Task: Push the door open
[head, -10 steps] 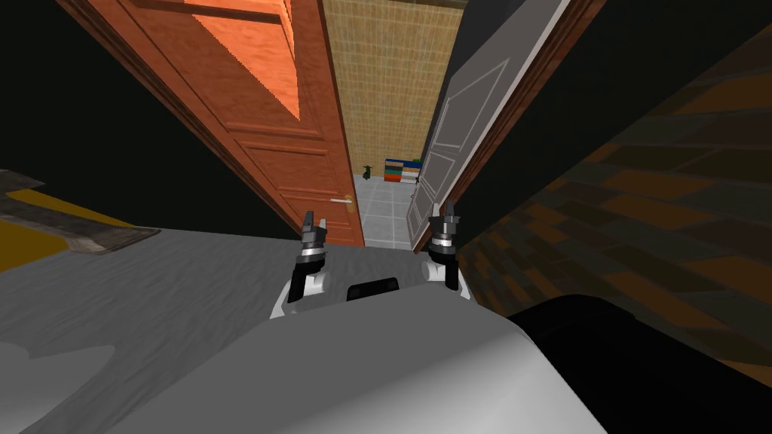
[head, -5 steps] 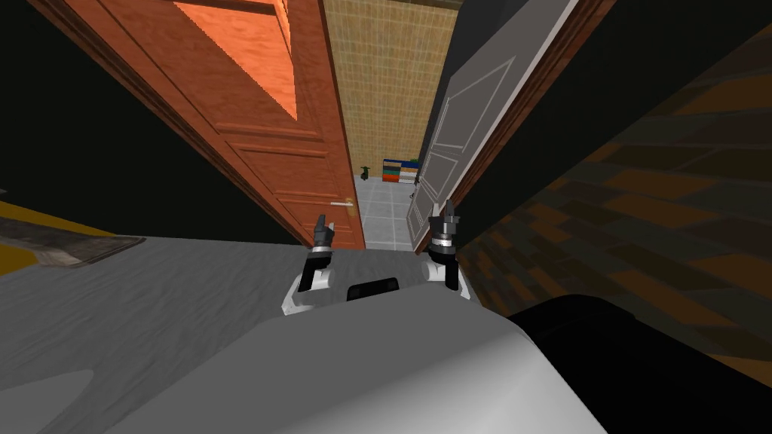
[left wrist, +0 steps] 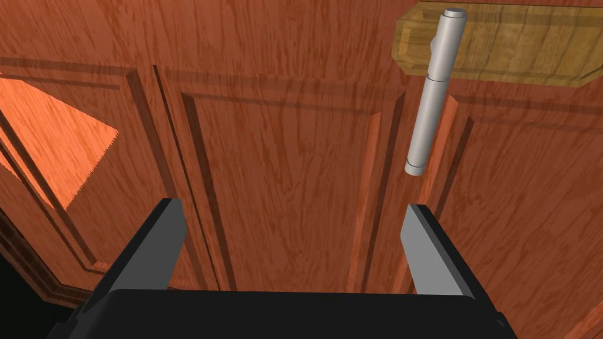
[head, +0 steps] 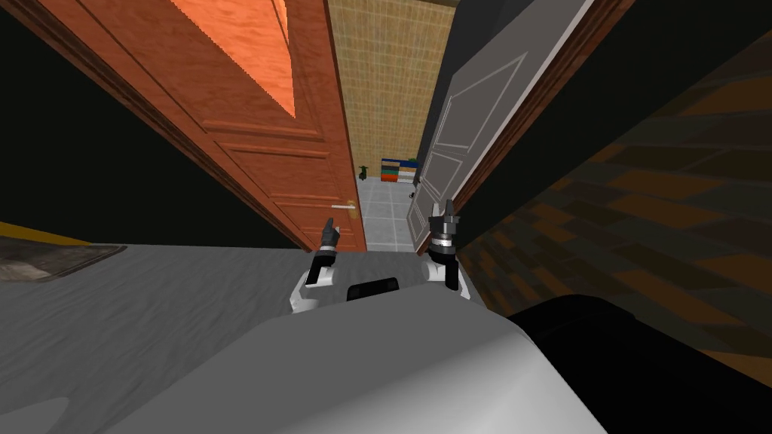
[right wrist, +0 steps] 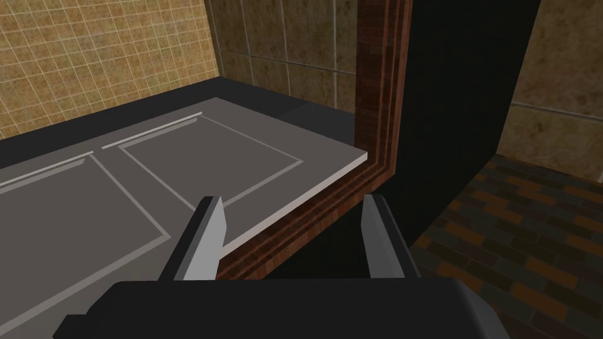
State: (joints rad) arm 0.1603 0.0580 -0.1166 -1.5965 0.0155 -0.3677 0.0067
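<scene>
- Left gripper (left wrist: 292, 207): jaws wide, nothing between. Fingers aimed square at red-brown wooden door (head: 294, 166), close to panel, just beside free end of silver lever handle (left wrist: 428, 106).
- Placement near handle edge, away from hinge side: judged best leverage for push.
- Grip not required; spread blades likely serve as pushing face.
- Door stands shut at robot's left; tiled floor (head: 381, 215) visible through gap beside it.
- Right gripper (right wrist: 292, 203): jaws wide, empty, held beside grey door (right wrist: 135, 176) and brown frame (right wrist: 330, 203). Judged idle, kept off working path.
</scene>
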